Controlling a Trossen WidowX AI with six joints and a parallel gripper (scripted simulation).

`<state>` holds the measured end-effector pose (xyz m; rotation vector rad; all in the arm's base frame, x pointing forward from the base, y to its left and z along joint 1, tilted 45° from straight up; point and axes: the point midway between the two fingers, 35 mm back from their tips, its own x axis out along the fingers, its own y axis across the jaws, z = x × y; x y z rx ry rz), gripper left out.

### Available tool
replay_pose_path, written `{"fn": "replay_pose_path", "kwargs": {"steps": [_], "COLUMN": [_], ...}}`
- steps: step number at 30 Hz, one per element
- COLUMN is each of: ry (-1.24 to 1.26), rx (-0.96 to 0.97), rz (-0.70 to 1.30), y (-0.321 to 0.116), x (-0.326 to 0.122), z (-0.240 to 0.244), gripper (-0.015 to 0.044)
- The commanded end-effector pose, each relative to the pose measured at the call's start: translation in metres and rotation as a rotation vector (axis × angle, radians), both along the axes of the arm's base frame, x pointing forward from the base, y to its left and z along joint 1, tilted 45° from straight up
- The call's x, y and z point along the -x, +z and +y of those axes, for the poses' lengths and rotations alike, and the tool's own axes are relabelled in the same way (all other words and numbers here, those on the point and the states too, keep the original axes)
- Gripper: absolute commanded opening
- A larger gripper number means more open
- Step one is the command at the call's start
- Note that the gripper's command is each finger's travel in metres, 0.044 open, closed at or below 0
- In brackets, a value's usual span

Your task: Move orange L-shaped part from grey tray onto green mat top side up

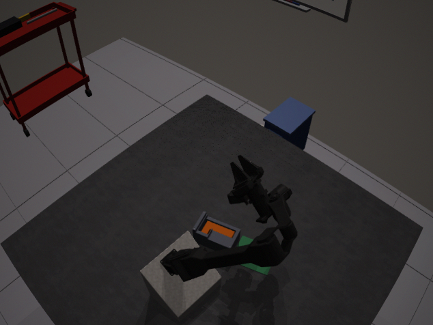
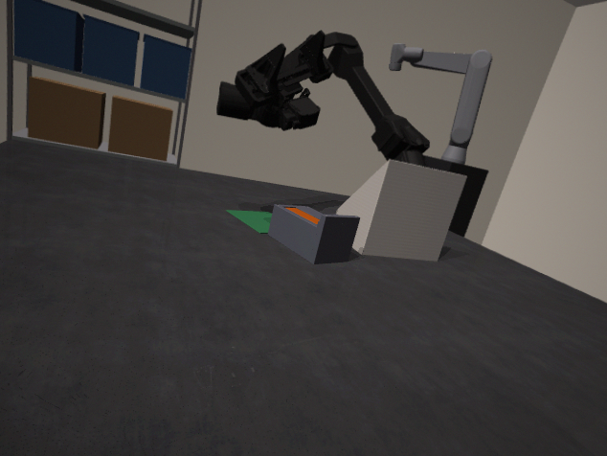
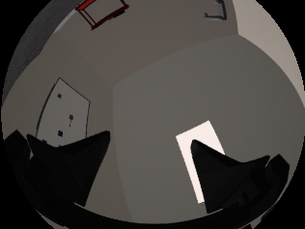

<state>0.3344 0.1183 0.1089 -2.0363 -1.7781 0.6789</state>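
Observation:
The orange L-shaped part [image 1: 224,231] [image 2: 303,215] lies in the pocket of the grey tray [image 1: 222,239] [image 2: 294,236], with neither end visibly raised. Its L-shaped end is at the tray's left in the top view, by the tall end wall. The green mat [image 1: 257,268] [image 2: 249,218] lies beside the tray's other end, partly hidden by my arm in the top view and by the tray in the exterior view. My gripper [image 1: 235,160] [image 2: 302,38] [image 3: 152,140] is open and empty, high above the tray and mat, with its fingers pointing upward. The wrist view shows no part, tray or mat.
My arm's base stands on a pale block [image 1: 182,297] [image 2: 416,211] close beside the tray. The arm reaches over the mat. A blue cabinet [image 1: 289,115], a red cart [image 1: 45,87], a shelf rack [image 2: 184,132] and a grey robot arm [image 2: 468,93] stand farther away.

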Motion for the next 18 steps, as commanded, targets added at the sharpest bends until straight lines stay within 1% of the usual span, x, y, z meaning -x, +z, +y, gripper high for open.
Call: {"fn": "replay_pose_path", "kwargs": {"steps": [1, 3, 5, 8, 9, 13, 16, 18], "ry": [0.007, 0.048, 0.131, 0.36, 0.458, 0.903, 1.331, 1.648], "rx": [0.016, 0.099, 0.229, 0.488, 0.57, 0.842, 0.974, 1.021], "rz": [-0.007, -0.041, -0.113, -0.252, -0.305, -0.52, -0.67, -0.757], "y": [-0.003, -0.018, -0.041, -0.089, -0.104, -0.149, -0.169, -0.174], "x": [0.001, 0.007, 0.018, 0.046, 0.056, 0.093, 0.114, 0.122], "z": [0.002, 0.01, 0.02, 0.031, 0.032, 0.019, -0.003, -0.019], "gripper": [0.0374, 0.0321, 0.0269, 0.019, 0.018, 0.018, 0.018, 0.018]}}
